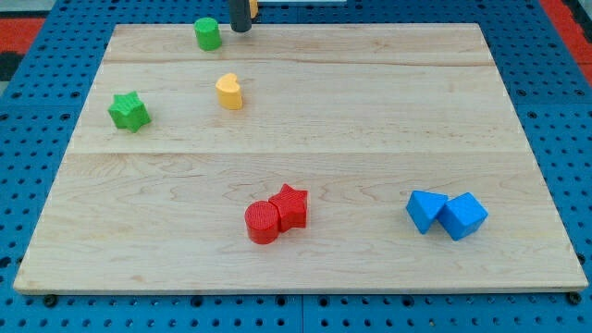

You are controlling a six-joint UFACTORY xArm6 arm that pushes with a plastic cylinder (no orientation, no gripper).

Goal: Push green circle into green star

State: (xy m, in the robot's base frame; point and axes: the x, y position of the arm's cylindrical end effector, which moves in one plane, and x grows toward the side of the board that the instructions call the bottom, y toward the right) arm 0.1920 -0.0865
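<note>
- Star first: the green star (129, 111) is sitting at the view's left, well down and to the left of my tip (240, 29), near the board's left edge.
- Moving right, the green circle (208, 34) is standing just beside my tip, on its left, close to the top edge of the wooden board (370, 120); the two look near but not clearly touching.
- The yellow block (229, 92), a heart-like shape, is lying below my tip, a little to its left and apart from the circle.
- No pincer is showing on this rig, so nothing is spreading or pinching; the dark rod is entering from the view's top and its upper part is cut off by the frame.
- Further down and slightly right of the tip, the red circle (263, 223) and red star (290, 205) are touching; far to the lower right, two blue blocks (447, 213) are pressing together, their shapes hard to make out.
- Judging the step: my tip is sitting on the circle's right, but the star is lying down-left, so the push should be coming from the circle's upper right, aiming along the line to the star.
- Risk, as I judge it: an off-centre shove is likely sending the circle rolling aside, or off the top edge.
</note>
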